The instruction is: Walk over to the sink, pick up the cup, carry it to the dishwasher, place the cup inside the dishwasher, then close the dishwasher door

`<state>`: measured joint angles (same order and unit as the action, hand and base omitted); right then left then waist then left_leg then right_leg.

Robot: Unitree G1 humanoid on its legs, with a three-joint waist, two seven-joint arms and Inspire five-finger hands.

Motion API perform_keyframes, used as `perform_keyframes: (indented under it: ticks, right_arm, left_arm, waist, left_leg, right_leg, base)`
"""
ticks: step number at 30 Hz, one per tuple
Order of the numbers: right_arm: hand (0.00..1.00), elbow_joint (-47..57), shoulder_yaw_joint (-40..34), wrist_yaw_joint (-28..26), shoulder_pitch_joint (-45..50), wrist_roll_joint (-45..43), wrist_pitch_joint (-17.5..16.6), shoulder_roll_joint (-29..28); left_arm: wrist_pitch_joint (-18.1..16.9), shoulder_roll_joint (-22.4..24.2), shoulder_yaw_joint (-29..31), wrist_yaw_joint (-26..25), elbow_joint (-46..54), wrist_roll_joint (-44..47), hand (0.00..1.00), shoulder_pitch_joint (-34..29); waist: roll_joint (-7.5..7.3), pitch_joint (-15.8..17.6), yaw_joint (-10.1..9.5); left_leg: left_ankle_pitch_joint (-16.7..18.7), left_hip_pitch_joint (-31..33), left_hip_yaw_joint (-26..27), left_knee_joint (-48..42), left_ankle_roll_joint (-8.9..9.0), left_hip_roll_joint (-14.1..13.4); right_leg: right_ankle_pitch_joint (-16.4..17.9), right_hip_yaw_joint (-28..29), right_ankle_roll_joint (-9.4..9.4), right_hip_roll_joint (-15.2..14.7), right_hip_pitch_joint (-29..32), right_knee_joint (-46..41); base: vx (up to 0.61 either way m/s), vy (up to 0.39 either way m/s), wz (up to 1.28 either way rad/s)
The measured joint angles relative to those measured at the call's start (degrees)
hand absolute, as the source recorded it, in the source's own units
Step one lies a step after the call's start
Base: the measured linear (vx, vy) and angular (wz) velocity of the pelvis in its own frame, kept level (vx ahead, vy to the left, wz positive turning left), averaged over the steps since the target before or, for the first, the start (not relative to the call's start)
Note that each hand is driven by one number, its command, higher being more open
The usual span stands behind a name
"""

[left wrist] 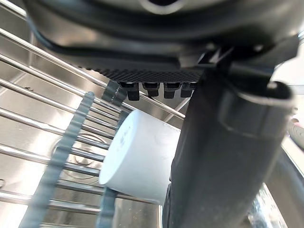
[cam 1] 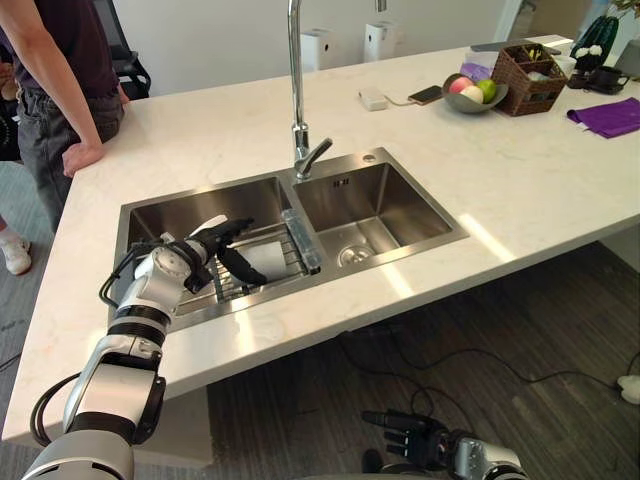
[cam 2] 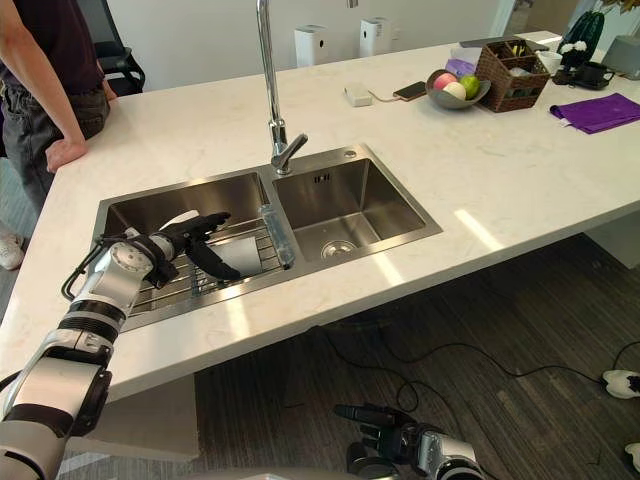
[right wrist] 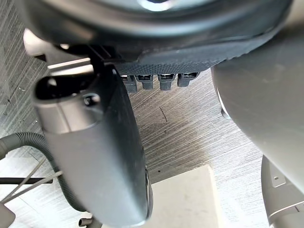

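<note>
A white cup [cam 1: 263, 259] lies on its side on the wire rack [cam 1: 229, 287] in the left basin of the steel sink [cam 1: 180, 215]. My left hand [cam 1: 207, 247] reaches into that basin, open. Its fingers [cam 1: 236, 227] stretch straight above the cup and its thumb [cam 1: 241, 266] points down along the cup's near side. In the left wrist view the cup [left wrist: 137, 161] lies just past the palm, beside the straight thumb [left wrist: 223, 156]. My right hand [cam 1: 410, 430] hangs low over the dark floor, open and holding nothing.
A tall faucet [cam 1: 296, 90] stands between the two basins. A person [cam 1: 60, 90] leans on the counter's far left edge. At the far right of the counter are a phone [cam 1: 425, 95], a fruit bowl [cam 1: 473, 95], a wicker basket [cam 1: 530, 80] and a purple cloth [cam 1: 608, 117].
</note>
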<state>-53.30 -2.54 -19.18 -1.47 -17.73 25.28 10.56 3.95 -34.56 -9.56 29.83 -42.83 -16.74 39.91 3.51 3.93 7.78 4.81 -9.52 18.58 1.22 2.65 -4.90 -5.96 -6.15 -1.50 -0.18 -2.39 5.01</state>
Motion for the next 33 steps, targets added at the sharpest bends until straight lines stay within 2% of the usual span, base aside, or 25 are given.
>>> perform_keyframes:
  ticks: [8, 13, 17, 25, 33]
  right_arm:
    - [1.00, 0.0, -1.1, -2.0, 0.3, 1.7, 0.0, 0.3]
    - [1.00, 0.0, -1.7, -2.5, 0.4, 2.4, 0.0, 0.4]
    - [1.00, -0.1, -1.7, -3.2, 0.4, 3.0, -0.4, 0.5]
    - [1.00, -0.2, -1.7, -3.4, 0.5, 3.5, -0.5, 0.4]
    - [1.00, -0.1, -1.6, -3.4, 0.5, 3.4, -0.5, 0.3]
  left_arm:
    - [-1.7, -2.6, -1.2, 11.4, 0.2, -1.3, 1.00, 0.1]
    - [-2.8, -3.6, -2.4, 12.8, 0.4, -1.3, 1.00, 0.2]
    - [-3.9, -3.5, -3.2, 11.0, 0.9, -1.3, 1.00, 0.1]
    - [-4.1, -1.3, -3.3, 1.3, 2.7, -2.3, 1.00, -2.0]
    - [-0.8, 1.8, -3.3, -2.4, 4.7, -6.0, 1.00, -3.3]
  waist:
    - [0.01, 0.0, -0.77]
    - [0.01, 0.0, -0.77]
    - [0.01, 0.0, -0.79]
    - [-0.03, 0.0, -0.94]
    - [-0.11, 0.0, -0.91]
  left_leg:
    - [0.0, 0.0, -0.3, -0.1, 0.00, 0.1]
    - [0.0, 0.0, -0.2, -0.1, 0.00, 0.0]
    - [0.0, 0.0, -0.3, -0.1, 0.00, 0.0]
    - [0.0, -0.1, -0.5, -0.1, -0.01, 0.1]
    - [0.0, -0.1, -0.4, 0.0, -0.01, 0.0]
  right_leg:
    - [0.0, -0.1, 0.00, -0.1, -0.1, 0.0]
    - [0.0, 0.0, 0.00, -0.1, -0.2, 0.0]
    - [0.0, 0.0, 0.00, -0.1, -0.2, 0.0]
    - [0.0, -0.2, 0.00, -0.2, -0.4, 0.0]
    - [0.0, -0.2, -0.02, -0.2, -0.4, 0.0]
  base:
    - [-0.02, -0.005, 0.01]
    - [-0.04, -0.013, 0.00]
    - [-0.01, -0.003, 0.00]
    - [0.00, 0.000, 0.00]
    - [0.00, 0.000, 0.00]
